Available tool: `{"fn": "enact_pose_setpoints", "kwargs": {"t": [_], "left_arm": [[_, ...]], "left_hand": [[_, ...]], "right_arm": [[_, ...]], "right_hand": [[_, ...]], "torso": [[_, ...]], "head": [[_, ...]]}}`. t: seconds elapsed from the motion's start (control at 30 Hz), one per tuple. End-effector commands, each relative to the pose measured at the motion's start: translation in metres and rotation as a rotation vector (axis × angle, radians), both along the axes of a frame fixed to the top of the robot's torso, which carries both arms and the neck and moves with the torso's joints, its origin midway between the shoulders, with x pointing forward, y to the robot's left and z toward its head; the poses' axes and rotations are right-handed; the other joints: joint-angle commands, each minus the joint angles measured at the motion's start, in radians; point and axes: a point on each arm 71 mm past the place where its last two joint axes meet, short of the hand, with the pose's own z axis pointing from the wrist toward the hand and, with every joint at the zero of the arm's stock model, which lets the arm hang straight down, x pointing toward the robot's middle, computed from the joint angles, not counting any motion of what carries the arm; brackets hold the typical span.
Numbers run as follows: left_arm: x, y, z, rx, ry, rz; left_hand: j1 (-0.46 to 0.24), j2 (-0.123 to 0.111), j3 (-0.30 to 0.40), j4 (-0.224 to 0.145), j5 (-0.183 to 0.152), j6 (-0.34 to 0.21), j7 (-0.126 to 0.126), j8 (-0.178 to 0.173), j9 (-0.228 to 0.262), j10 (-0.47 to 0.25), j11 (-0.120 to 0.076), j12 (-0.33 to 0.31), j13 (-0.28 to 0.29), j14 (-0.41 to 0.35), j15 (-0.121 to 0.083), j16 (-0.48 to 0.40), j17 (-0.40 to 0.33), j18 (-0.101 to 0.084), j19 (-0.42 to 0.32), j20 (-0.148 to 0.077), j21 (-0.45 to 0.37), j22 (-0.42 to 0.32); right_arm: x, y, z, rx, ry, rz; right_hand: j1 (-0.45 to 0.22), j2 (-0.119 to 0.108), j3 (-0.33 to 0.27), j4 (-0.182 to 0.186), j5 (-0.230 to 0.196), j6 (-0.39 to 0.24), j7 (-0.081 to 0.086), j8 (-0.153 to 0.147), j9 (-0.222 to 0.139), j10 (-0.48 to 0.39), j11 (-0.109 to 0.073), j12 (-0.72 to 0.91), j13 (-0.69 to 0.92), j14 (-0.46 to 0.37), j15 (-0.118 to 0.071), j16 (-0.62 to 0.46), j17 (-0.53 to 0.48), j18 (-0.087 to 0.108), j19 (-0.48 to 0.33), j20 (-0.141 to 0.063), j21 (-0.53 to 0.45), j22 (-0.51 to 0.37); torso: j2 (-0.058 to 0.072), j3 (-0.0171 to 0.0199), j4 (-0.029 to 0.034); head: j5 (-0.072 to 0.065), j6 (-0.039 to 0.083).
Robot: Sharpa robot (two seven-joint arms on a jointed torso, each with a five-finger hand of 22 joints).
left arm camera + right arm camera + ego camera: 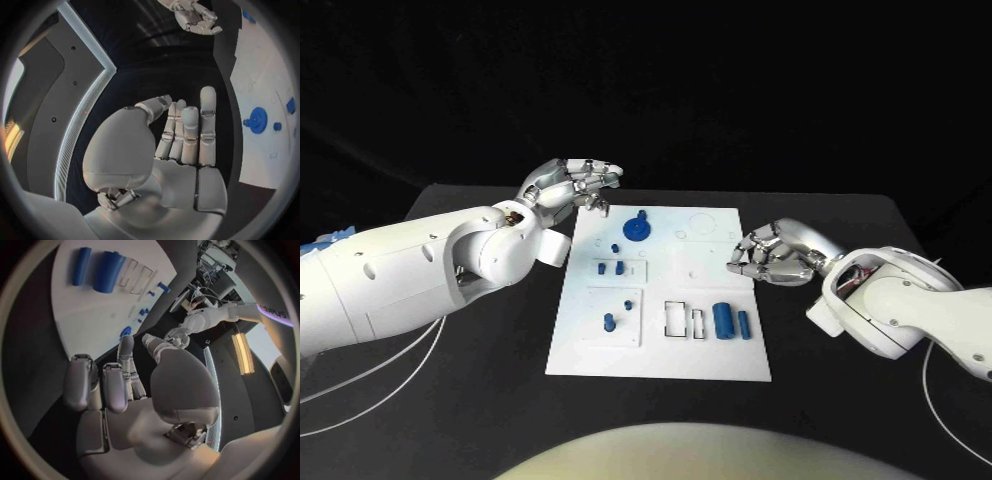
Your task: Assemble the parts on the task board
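The white board (711,345) lies in the middle of the desk (473,400) with the blue parts (726,320) on it, untouched, and both the left hand (574,185) at its far left corner and the right hand (769,255) at its right edge hold nothing, fingers loosely curled, probably ready to start.

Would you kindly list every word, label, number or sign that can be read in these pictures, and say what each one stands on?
None can be read.
The white task board and its blue parts carry no print that shows.
The left hand and right hand bear no marking that shows.
In the right wrist view, faint lettering on a purple-lit strip at the circle's rim is too small and blurred to read.
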Motion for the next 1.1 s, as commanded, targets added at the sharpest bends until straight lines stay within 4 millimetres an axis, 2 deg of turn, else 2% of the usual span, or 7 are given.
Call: {"fn": "enact_pose_setpoints", "kwargs": {"t": [0.03,0.17,0.3,0.6,0.73,0.83,1.1], "left_arm": [[-0.001,-0.001,0.001,-0.006,-0.006,-0.014],[-0.001,-0.001,0.001,-0.006,-0.006,-0.013],[-0.001,-0.001,0.001,-0.006,-0.006,-0.015],[-0.002,-0.001,0.001,-0.007,-0.005,-0.017],[-0.002,0.0,0.001,-0.006,-0.005,-0.016],[-0.002,0.0,0.001,-0.007,-0.005,-0.017],[-0.002,0.001,0.002,-0.006,-0.004,-0.017]], "left_hand": [[-0.005,0.002,0.0,0.001,0.002,-0.007,0.0,-0.002,0.001,-0.008,-0.001,-0.004,-0.001,-0.002,0.001,0.007,0.001,0.014,-0.001,0.005,-0.004,0.002],[-0.005,0.002,0.0,0.001,0.002,-0.007,0.0,-0.002,0.001,-0.008,-0.001,-0.004,-0.001,-0.002,0.001,0.007,0.001,0.014,-0.001,0.005,-0.004,0.002],[-0.005,0.002,0.0,0.001,0.002,-0.007,0.0,-0.002,0.001,-0.008,-0.001,-0.004,-0.001,-0.002,0.001,0.007,0.001,0.014,-0.001,0.005,-0.004,0.002],[-0.006,0.002,-0.001,0.001,0.002,-0.007,0.001,-0.002,0.003,-0.008,-0.001,-0.004,-0.001,-0.002,0.001,0.008,0.002,0.014,-0.001,0.006,-0.004,0.002],[-0.006,0.002,-0.001,0.001,0.002,-0.007,0.001,-0.002,0.003,-0.008,-0.001,-0.004,-0.001,-0.002,0.001,0.008,0.002,0.014,-0.001,0.006,-0.004,0.002],[-0.006,0.002,-0.001,0.001,0.002,-0.007,0.001,-0.002,0.003,-0.008,-0.001,-0.004,-0.001,-0.002,0.001,0.008,0.002,0.014,-0.001,0.006,-0.004,0.002],[-0.006,0.002,-0.001,0.001,0.003,-0.007,0.001,-0.001,0.004,-0.009,-0.001,-0.004,-0.001,-0.003,0.001,0.008,0.001,0.014,-0.001,0.006,-0.004,0.002]], "right_arm": [[-0.011,-0.009,-0.012,-0.079,0.156,-0.014],[-0.022,-0.016,-0.017,-0.155,0.151,-0.018],[-0.029,-0.014,-0.021,-0.199,0.111,-0.022],[-0.038,-0.001,-0.033,-0.237,0.078,-0.008],[-0.039,0.003,-0.039,-0.245,0.087,-0.003],[-0.04,0.006,-0.042,-0.245,0.089,0.0],[-0.04,0.014,-0.048,-0.25,0.085,0.009]], "right_hand": [[-0.018,-0.009,-0.024,0.025,0.007,-0.006,-0.002,0.009,0.015,0.003,0.004,0.039,0.048,0.046,-0.004,0.01,0.019,-0.016,0.011,0.001,0.012,0.09],[-0.024,-0.017,-0.056,0.055,0.0,-0.01,-0.004,0.014,0.03,0.008,0.003,0.069,0.088,0.048,-0.005,0.02,0.035,-0.019,0.017,0.001,0.025,0.102],[-0.024,-0.015,-0.077,0.08,-0.012,-0.013,-0.004,0.017,0.039,0.003,0.003,0.071,0.099,0.046,-0.005,0.019,0.032,-0.019,0.017,0.001,0.026,0.104],[-0.022,-0.016,-0.088,0.09,-0.015,-0.01,-0.006,0.02,0.044,0.007,0.002,0.078,0.109,0.047,-0.006,0.021,0.037,-0.022,0.022,0.0,0.036,0.111],[-0.022,-0.016,-0.089,0.091,-0.015,-0.01,-0.006,0.021,0.045,0.007,0.002,0.079,0.11,0.047,-0.006,0.022,0.038,-0.022,0.022,0.0,0.036,0.111],[-0.022,-0.016,-0.091,0.093,-0.016,-0.01,-0.006,0.021,0.046,0.007,0.001,0.079,0.111,0.047,-0.006,0.022,0.039,-0.022,0.023,0.0,0.038,0.113],[-0.02,-0.014,-0.092,0.094,-0.014,-0.01,-0.006,0.022,0.047,0.007,0.001,0.079,0.112,0.047,-0.006,0.022,0.039,-0.022,0.022,0.0,0.036,0.112]], "torso": [[-0.002,-0.0015,-0.0055],[-0.002,-0.002,-0.011],[-0.002,-0.0024,-0.01],[-0.002,-0.0028,-0.0058],[-0.002,-0.0039,-0.0079],[-0.001,-0.002,-0.01],[-0.001,-0.003,-0.0093]], "head": [[-0.016,-0.003],[-0.022,-0.005],[-0.024,-0.006],[-0.025,-0.011],[-0.022,-0.012],[-0.019,-0.013],[-0.018,-0.015]]}}
